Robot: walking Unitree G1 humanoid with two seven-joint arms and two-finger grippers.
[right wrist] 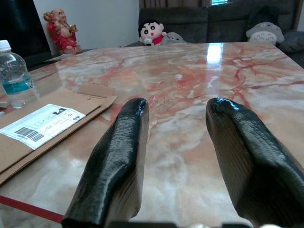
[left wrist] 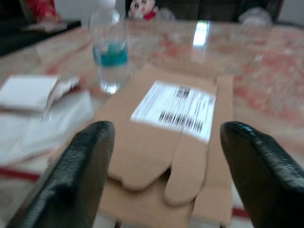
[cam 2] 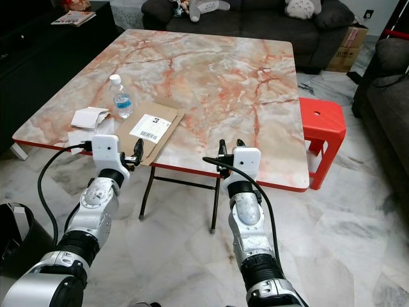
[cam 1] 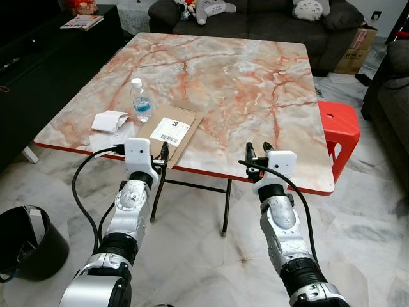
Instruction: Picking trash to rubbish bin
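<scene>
A flattened brown cardboard piece [cam 1: 169, 131] with a white label lies at the near edge of the marble table [cam 1: 255, 83]. Just behind it stands a clear water bottle [cam 1: 140, 101], and white paper scraps [cam 1: 110, 120] lie to its left. My left gripper [cam 1: 161, 157] is open at the table's edge, right in front of the cardboard [left wrist: 142, 142]. My right gripper [cam 1: 258, 151] is open too, at the near edge further right, over bare tabletop. A black rubbish bin [cam 1: 29, 243] stands on the floor at the lower left.
A red plastic stool [cam 1: 339, 131] stands at the table's right side. A dark sofa [cam 1: 255, 16] with plush toys runs behind the table, and a black cabinet [cam 1: 38, 64] is on the left. A cardboard box [cam 1: 358, 48] sits at the back right.
</scene>
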